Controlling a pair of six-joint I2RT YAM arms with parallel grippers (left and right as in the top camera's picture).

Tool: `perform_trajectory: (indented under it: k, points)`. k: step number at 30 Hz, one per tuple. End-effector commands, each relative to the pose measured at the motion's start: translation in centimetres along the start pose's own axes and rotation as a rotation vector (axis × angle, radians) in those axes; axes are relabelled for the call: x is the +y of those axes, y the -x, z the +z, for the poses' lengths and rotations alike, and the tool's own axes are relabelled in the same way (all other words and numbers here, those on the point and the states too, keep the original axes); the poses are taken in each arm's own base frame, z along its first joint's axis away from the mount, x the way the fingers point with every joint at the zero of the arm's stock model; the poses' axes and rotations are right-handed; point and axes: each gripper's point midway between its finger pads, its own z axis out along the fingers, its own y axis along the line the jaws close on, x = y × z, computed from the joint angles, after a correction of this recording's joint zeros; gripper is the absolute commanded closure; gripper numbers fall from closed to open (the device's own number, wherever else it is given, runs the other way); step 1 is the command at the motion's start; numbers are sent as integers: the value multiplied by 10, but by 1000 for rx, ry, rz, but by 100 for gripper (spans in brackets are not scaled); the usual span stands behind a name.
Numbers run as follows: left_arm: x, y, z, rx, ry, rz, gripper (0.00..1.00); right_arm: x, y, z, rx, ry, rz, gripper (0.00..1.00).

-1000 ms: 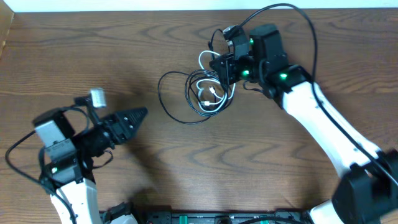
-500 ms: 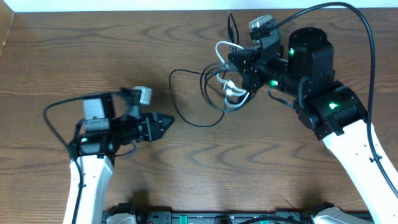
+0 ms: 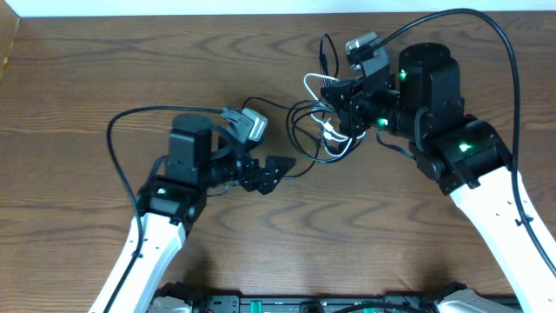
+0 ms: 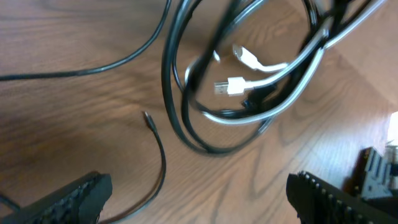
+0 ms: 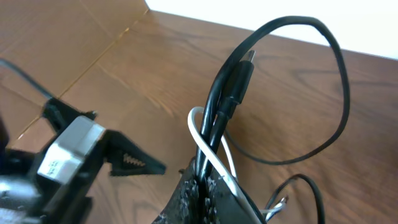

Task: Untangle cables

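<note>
The cables (image 3: 323, 130) are a tangle of black and white loops just left of my right gripper (image 3: 340, 103). That gripper is shut on a few of their strands. In the right wrist view, black and white strands (image 5: 214, 134) rise out of the closed right gripper (image 5: 202, 190), with a black plug (image 5: 239, 81) on top. My left gripper (image 3: 271, 172) stands open a short way left of the bundle, touching nothing. In the left wrist view its fingers (image 4: 68, 202) are spread wide, below the loops (image 4: 205, 146) and two white plugs (image 4: 233, 86). A thin black cable end (image 4: 147, 117) lies close by.
A brown wooden table (image 3: 104, 78) carries everything. Its left edge (image 3: 7, 52) shows at far left and a white wall strip (image 3: 174, 7) runs along the back. Arm mounts (image 3: 304, 304) sit at the front edge. One loose black strand (image 3: 261, 104) trails left from the bundle.
My left arm has swung right across the table to the bundle, and its jaws have opened wide. The right gripper has stayed shut on the cables and lifted them up and slightly right.
</note>
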Motion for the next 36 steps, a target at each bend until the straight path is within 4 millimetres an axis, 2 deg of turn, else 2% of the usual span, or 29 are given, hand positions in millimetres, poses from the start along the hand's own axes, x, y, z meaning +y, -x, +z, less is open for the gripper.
perform_trajectory:
  k: [1, 3, 5, 6, 9, 10, 13, 16, 17, 21, 24, 27, 29, 32, 36]
  points:
    - [6, 0, 14, 11, 38, 0, 5, 26, 11, -15, -37, 62, -53, 99]
    - [6, 1, 20, 9, 29, -3, 6, 34, 9, -16, -34, 77, -63, 99]
    - [8, 3, 25, 1, 26, -17, 15, 42, 7, -19, -32, 92, -74, 99]
    - [9, 4, 27, -4, 25, -23, 26, 45, 7, -21, -32, 97, -79, 99]
    - [12, 6, 32, -12, 25, -47, 79, 53, 5, -26, -34, 109, -98, 99]
    - [13, 6, 33, -11, 25, -50, 92, 54, 5, -29, -34, 108, -106, 99]
    - [13, 4, 33, -7, 26, -53, 92, 45, 5, -34, -40, 44, -103, 99]
    - [15, 3, 33, 0, 33, -58, 92, 12, 4, -41, -47, -157, -89, 99]
    - [15, 1, 33, 6, 34, -63, 92, -5, 4, -47, -48, -256, -82, 99]
    - [21, -7, 30, 34, 51, -95, 92, -75, -1, -96, -98, -711, 53, 99]
    - [31, -13, 25, 51, 76, -131, 92, -105, -7, -138, -149, -953, 134, 99]
    - [48, -22, 18, 78, 134, -184, 93, -121, -12, -175, -212, -1113, 208, 99]
    - [68, -33, 9, 106, 223, -231, 92, -129, -14, -203, -264, -1201, 255, 99]
    - [89, -44, -5, 130, 317, -285, 93, -134, -16, -234, -323, -1264, 296, 99]
    - [106, -48, -22, 116, 374, -361, 93, -137, -17, -267, -396, -1308, 347, 99]
